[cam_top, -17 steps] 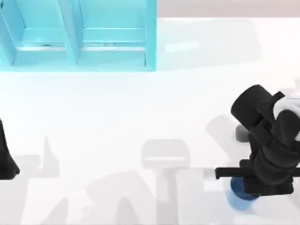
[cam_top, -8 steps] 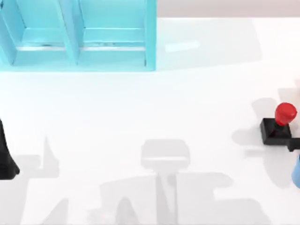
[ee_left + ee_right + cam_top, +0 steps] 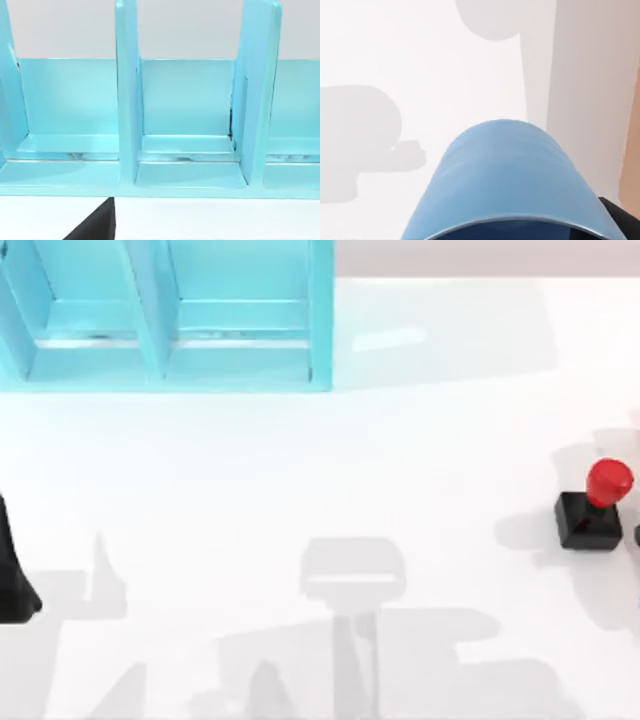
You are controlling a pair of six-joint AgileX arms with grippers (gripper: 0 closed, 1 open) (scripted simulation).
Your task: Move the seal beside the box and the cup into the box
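The seal (image 3: 590, 508), a black block with a red knob, stands upright on the white table near the right edge, close to the box (image 3: 165, 315). The rack is turquoise with open compartments and stands at the back left; it also faces the left wrist view. The blue cup (image 3: 512, 185) sits very close in the right wrist view, lifted above the table, with my right gripper shut on it. One of its black fingers (image 3: 630, 220) shows beside the cup wall. My left arm (image 3: 10, 585) is parked at the left edge.
The white table (image 3: 320, 470) stretches open between the rack and the seal, crossed by grey arm shadows. A pale strip of floor or wall lies beyond the table's back edge.
My right arm has gone out past the top view's right edge, carrying the cup with it. The seal, hidden under the arm a second ago, now stands uncovered. The left arm has not moved.
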